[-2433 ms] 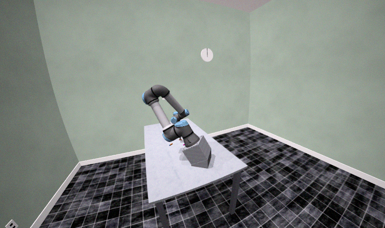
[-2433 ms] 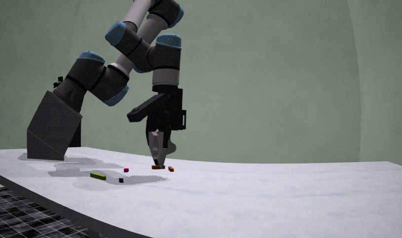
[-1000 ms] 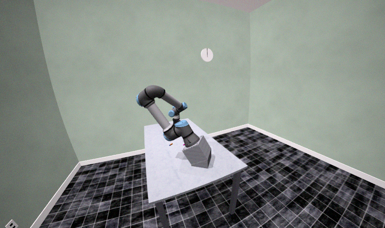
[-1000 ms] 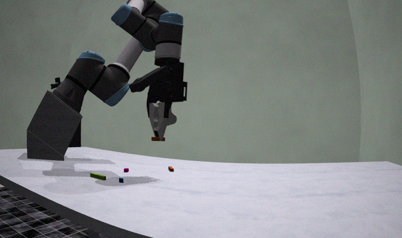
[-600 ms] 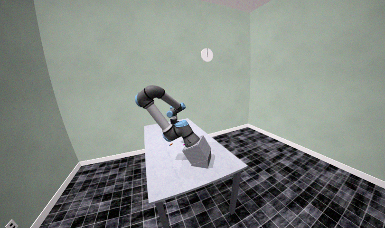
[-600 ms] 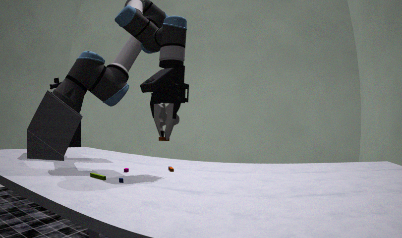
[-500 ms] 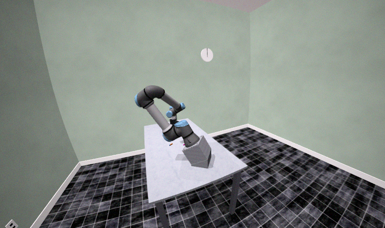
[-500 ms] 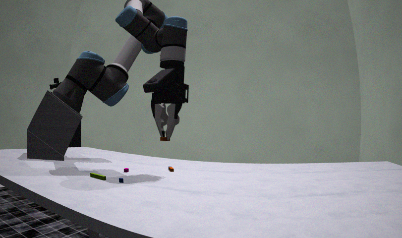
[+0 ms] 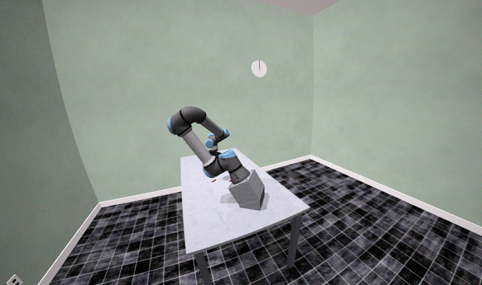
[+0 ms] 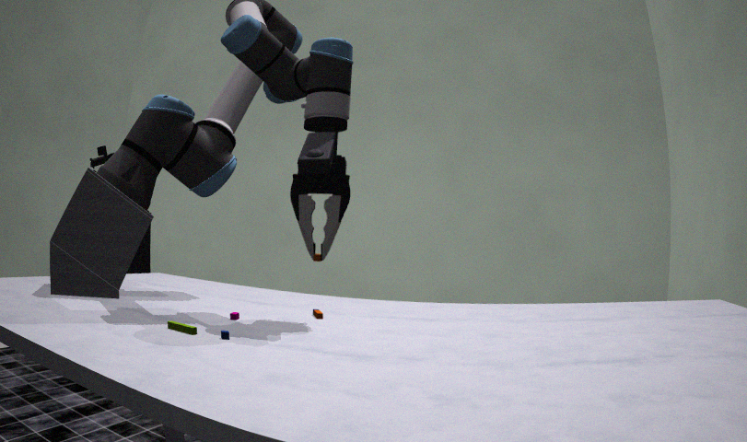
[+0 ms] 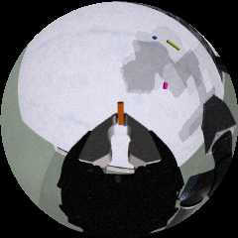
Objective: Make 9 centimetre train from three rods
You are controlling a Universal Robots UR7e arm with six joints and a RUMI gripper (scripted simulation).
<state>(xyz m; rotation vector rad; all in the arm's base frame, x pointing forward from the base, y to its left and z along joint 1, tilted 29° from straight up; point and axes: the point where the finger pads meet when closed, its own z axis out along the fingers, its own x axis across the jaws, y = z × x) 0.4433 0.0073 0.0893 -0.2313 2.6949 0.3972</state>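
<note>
Fingers (image 10: 318,257) clamped on an orange rod (image 10: 317,257) (image 11: 120,113), square-edged, held above the desk (image 9: 204,218) (image 10: 475,372) (image 11: 64,74). Desk pale, faintly mottled. Second orange rod (image 9: 214,180) (image 10: 318,313) lies there; lime (image 10: 181,328) (image 11: 173,45), blue (image 10: 225,334) (image 11: 155,38) and magenta (image 9: 230,180) (image 10: 234,316) (image 11: 165,85) rods apart. Arm (image 9: 197,146) (image 10: 237,101) bent high, wrist pointing down.

The white table (image 9: 201,222) (image 10: 475,372) (image 11: 64,74), faintly mottled, carries the arm's grey base (image 9: 246,194) (image 10: 87,246) and four loose rods, all well apart from the base. The lime rod (image 10: 181,328) (image 11: 173,45) lies flat near the blue rod (image 10: 225,334) (image 11: 155,38), not touching it. The magenta rod (image 9: 230,181) (image 10: 234,316) (image 11: 165,85) and orange rod (image 9: 214,180) (image 10: 318,313) lie apart. Grey shadows spread across the top.
</note>
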